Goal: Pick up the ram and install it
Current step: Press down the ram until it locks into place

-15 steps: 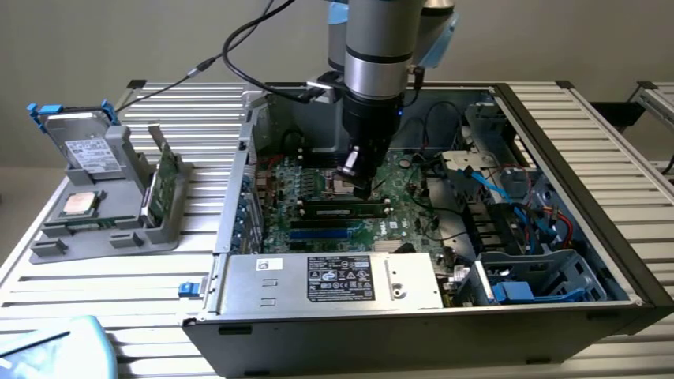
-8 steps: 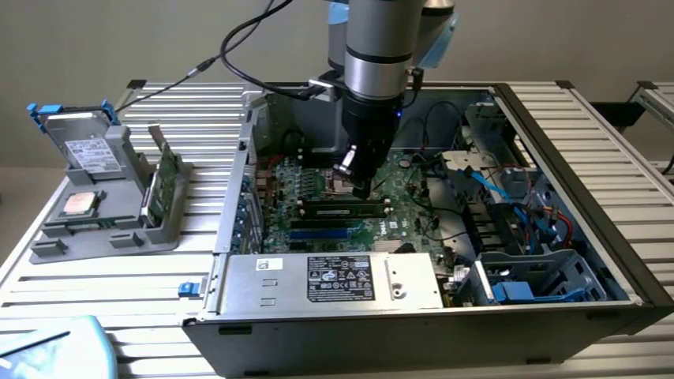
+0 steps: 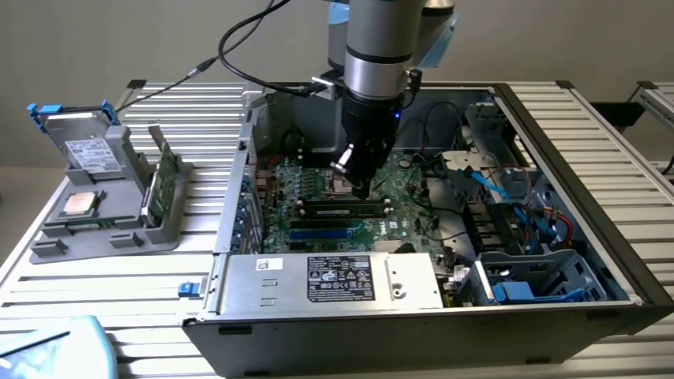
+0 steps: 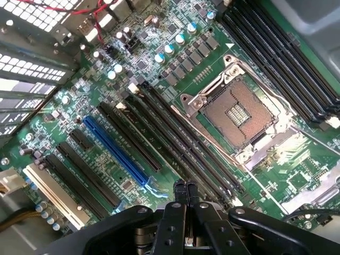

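In the exterior view, the ram [image 3: 342,210], a long narrow dark stick, lies along a memory slot on the green motherboard [image 3: 316,189] inside the open computer case. My gripper [image 3: 361,189] hangs just above it, pointing down at the board. In the wrist view the two black fingertips [image 4: 180,190] are pressed together with nothing between them, so the gripper [image 4: 186,189] is shut and empty. Below them run several long dark memory slots [image 4: 175,138], beside the open processor socket [image 4: 239,112]. From above I cannot tell which slot holds the stick.
The case walls [image 3: 589,166] surround the board, with the power supply [image 3: 331,280] at the front and blue and red cables [image 3: 526,213] at the exterior view's right. A grey holder [image 3: 106,213] outside the case carries a drive, a silver processor [image 3: 79,203] and an upright green board [image 3: 163,185].
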Controlling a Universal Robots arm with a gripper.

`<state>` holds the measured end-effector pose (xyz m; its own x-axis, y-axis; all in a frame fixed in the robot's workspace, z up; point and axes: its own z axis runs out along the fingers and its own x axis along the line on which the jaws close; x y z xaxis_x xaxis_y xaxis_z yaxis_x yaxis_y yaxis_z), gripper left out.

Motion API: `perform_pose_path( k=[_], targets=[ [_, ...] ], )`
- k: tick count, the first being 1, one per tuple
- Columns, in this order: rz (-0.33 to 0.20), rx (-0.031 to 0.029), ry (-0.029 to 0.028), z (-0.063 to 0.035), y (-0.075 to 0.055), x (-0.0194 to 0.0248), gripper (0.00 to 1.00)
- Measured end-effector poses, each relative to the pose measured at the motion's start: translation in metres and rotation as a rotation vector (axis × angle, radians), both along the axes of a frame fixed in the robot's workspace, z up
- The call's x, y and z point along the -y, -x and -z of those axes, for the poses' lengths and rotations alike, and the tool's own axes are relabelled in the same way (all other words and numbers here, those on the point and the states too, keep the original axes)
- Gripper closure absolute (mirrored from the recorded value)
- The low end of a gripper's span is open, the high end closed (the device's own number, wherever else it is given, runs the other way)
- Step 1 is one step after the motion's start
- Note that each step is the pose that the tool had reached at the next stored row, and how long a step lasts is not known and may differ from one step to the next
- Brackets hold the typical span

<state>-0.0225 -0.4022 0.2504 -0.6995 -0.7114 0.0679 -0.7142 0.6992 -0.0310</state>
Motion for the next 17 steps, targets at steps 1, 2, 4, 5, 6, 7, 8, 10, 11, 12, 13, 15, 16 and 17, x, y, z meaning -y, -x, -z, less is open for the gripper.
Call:
perform_pose_path(
  k=[1,2,4,5,6,7,8,10,11,12,13,15,16,17],
  targets=[
    [0.011,-0.0002,0.0,0.0,0.0,0.0,0.89],
    [0.023,-0.0005,0.0,0.0,0.0001,0.0,0.89],
    [0.046,-0.0009,0.0,0.0,0.0001,0.0,0.89],
    [0.058,-0.0012,0.0,0.0,0.0001,0.0,0.89],
    [0.07,-0.0015,0.0,0.0,0.0001,0.0,0.89],
    [0.082,-0.0017,0.0,0.0,0.0001,0.0,0.89],
    [0.094,-0.0019,0.0,0.0,0.0001,0.0,0.89],
    [0.118,-0.0025,0.0001,0.0,0.0001,0.0,0.89],
    [0.131,-0.0027,0.0,0.0,0.0001,0.0,0.89],
    [0.143,-0.0029,0.0001,0.0,0.0001,0.0,0.89],
    [0.157,-0.0032,0.0,0.0,0.0001,0.0,0.89],
    [0.181,-0.0037,0.0,0.0,0.0001,0.0,0.89],
    [0.195,-0.0039,0.0,0.0,0.0001,0.0,0.89],
    [0.206,-0.0041,0.0,0.0,0.0001,0.0,0.89]
  ],
)
